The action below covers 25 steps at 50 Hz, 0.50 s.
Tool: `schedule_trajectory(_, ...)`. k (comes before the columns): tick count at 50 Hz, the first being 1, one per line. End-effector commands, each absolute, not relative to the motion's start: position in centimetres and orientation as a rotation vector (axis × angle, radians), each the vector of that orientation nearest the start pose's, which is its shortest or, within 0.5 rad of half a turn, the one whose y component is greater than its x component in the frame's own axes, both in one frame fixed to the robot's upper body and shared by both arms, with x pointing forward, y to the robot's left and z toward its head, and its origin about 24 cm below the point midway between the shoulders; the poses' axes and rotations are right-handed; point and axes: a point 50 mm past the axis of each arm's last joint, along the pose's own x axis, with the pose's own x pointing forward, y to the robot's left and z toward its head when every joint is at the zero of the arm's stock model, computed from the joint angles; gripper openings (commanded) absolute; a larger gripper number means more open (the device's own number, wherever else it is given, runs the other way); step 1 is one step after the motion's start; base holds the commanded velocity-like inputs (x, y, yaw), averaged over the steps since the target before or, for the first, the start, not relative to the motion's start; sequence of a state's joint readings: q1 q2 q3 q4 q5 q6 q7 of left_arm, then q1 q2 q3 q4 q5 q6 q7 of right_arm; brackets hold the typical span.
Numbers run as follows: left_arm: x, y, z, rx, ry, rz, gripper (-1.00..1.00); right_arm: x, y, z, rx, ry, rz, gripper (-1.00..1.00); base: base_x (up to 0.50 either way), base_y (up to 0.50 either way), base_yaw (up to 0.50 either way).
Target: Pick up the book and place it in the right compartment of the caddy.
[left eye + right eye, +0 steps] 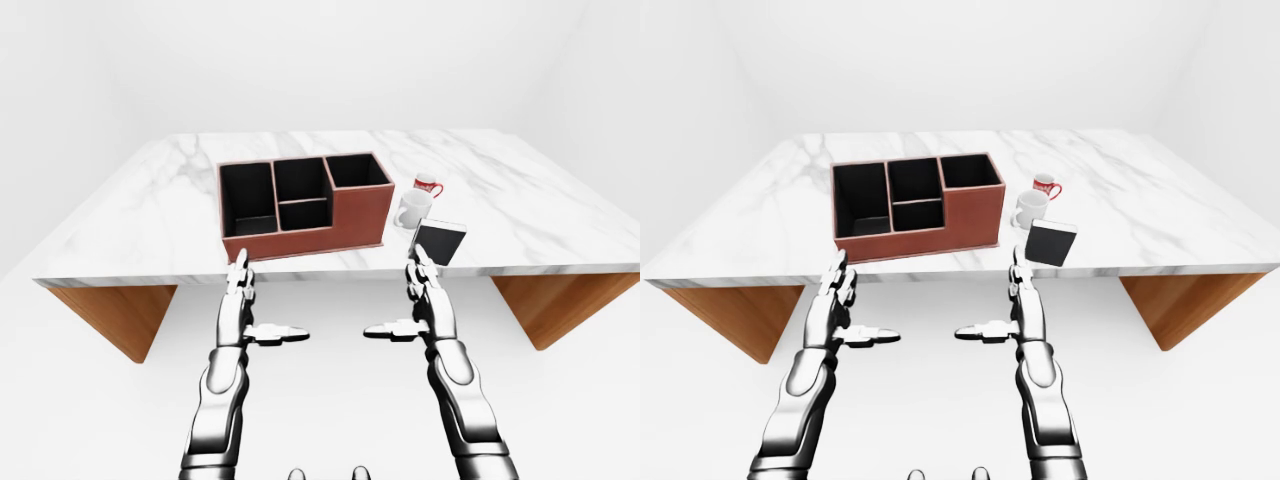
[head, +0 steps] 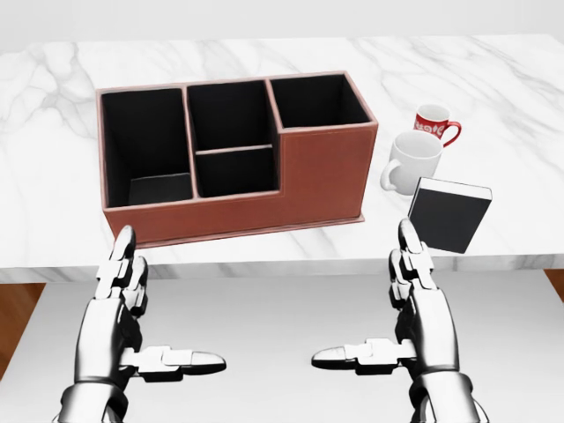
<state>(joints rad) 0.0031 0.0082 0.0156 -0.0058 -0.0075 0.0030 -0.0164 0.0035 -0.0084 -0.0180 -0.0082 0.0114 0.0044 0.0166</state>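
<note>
While both hands, left (image 2: 132,326) and right (image 2: 405,317), hang open, the four-compartment caddy (image 2: 233,159) appears empty. One book (image 2: 448,214) and two mugs, white (image 2: 410,161) and red (image 2: 434,122), stand at its 3 o'clock.

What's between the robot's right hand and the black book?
Nothing. In the head view the right hand is open just below the book, with only bare marble table edge between.

Head view: steep downward look, closest of the three. It crops the table (image 2: 529,79) at its left and right sides, with the caddy (image 2: 326,172) filling the upper half.

Left-eye and right-eye views: same height, shallower tilt, set farther off. Both take in the whole tabletop, all its edges and the white wall beyond. The pair differs by a small sideways offset.

All three share the caddy, the near table edge and both hands (image 1: 238,300) (image 1: 428,300) at the bottom.
</note>
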Motion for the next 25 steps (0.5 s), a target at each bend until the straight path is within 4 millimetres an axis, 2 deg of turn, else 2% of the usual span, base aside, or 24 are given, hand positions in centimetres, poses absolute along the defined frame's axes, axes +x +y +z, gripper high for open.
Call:
schedule_trajectory(1,25.1,16.2,4.3,0.006,-0.001,0.001,1.0,25.1,-16.4,4.2,0.005,0.001,-0.007,1.0,0.0,0.0,0.0)
schedule_trajectory(9,25.0,16.1,4.3,0.014,-0.001,-0.003,1.0,24.9,-16.5,4.5,0.001,-0.002,-0.011,1.0,0.0,0.0,0.0)
schedule_trajectory(12,24.9,16.7,4.9,0.008,-0.01,0.009,1.0,24.9,-17.4,5.5,0.01,-0.024,-0.041,1.0,0.0,0.0,0.0)
schedule_trajectory(16,25.2,19.1,6.7,0.008,-0.053,0.085,1.0,24.3,-19.9,8.6,0.012,-0.138,-0.123,1.0,0.0,0.0,0.0)
schedule_trajectory(18,25.3,20.5,7.2,0.097,-0.087,0.166,1.0,23.9,-21.2,9.9,0.024,-0.197,-0.16,1.0,0.0,0.0,0.0)
schedule_trajectory(19,25.2,21.6,8.1,-0.017,-0.114,0.194,1.0,23.3,-22.3,10.6,0.018,-0.225,-0.195,1.0,0.0,0.0,0.0)
schedule_trajectory(23,24.9,24.0,9.5,-0.103,-0.18,0.287,1.0,22.3,-24.4,11.7,0.03,-0.279,-0.263,1.0,0.0,0.0,0.0)
schedule_trajectory(25,24.3,25.7,10.3,-0.128,-0.216,0.363,1.0,21.0,-25.4,13.4,0.046,-0.361,-0.29,1.0,0.0,0.0,0.0)
